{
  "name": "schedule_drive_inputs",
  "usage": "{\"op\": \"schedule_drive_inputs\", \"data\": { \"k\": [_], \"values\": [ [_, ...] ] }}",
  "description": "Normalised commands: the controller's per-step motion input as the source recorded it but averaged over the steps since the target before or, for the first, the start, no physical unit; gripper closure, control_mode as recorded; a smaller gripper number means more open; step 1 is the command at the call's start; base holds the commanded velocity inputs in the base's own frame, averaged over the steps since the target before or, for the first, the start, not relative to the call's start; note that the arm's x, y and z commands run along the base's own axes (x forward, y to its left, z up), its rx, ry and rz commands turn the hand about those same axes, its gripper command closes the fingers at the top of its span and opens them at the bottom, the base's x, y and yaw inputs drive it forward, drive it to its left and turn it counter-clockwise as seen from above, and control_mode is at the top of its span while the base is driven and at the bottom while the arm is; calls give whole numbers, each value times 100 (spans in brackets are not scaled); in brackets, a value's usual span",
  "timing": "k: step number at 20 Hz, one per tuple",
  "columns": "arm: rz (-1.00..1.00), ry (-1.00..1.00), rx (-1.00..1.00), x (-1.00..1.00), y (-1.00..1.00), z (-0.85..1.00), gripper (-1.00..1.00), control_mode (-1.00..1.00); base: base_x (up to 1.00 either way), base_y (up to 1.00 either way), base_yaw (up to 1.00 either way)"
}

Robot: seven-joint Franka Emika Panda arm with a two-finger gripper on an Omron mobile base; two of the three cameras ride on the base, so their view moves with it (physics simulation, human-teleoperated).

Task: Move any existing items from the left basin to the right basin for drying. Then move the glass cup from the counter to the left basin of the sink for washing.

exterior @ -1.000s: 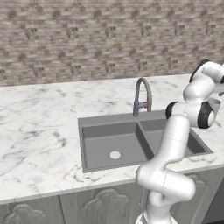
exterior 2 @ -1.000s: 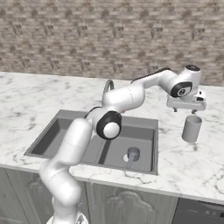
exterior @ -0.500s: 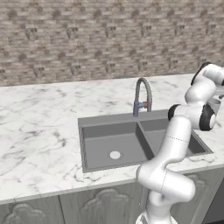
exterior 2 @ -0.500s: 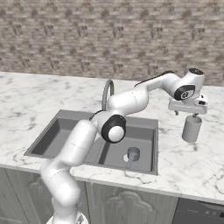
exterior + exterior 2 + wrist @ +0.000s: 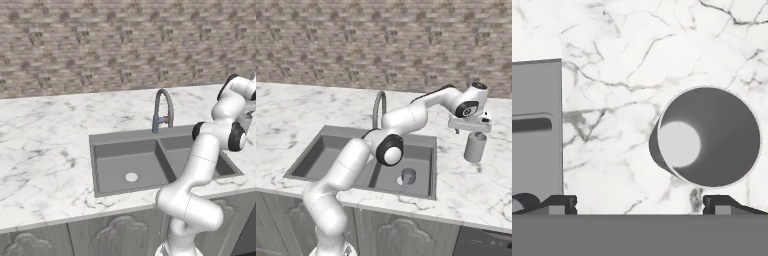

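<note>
The glass cup [image 5: 474, 148], a tall grey tumbler, stands upright on the counter [image 5: 476, 190] to the right of the sink [image 5: 321, 131]. My gripper [image 5: 470, 132] hangs open just above its rim. In the hand view I look down into the cup [image 5: 708, 137], which lies right of centre, above the right fingertip [image 5: 726, 202]. Nothing is between the fingers of the gripper [image 5: 641, 202]. A small grey glass [image 5: 408, 176] sits in the right basin [image 5: 423, 159] near its front wall. The left basin [image 5: 125, 161] holds just its white drain [image 5: 131, 176].
The curved grey faucet [image 5: 378, 106] rises behind the sink's divider, left of the hand. A brick wall [image 5: 381, 45] backs the counter. The sink's right rim [image 5: 537, 125] shows at the left of the hand view. White marble [image 5: 45, 145] spreads left of the sink.
The hand has drifted slightly right and down, closing in over the tumbler. The tumbler and the small glass have stayed put, and the jaws stay open.
</note>
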Motion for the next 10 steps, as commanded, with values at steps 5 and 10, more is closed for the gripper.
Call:
{"op": "schedule_drive_inputs", "data": {
  "k": [5,10],
  "values": [
    [0,1,0,22,0,-15,-100,-100,0,0,0],
    [0,1,0,22,-1,-11,-100,-100,0,0,0]
  ]
}}
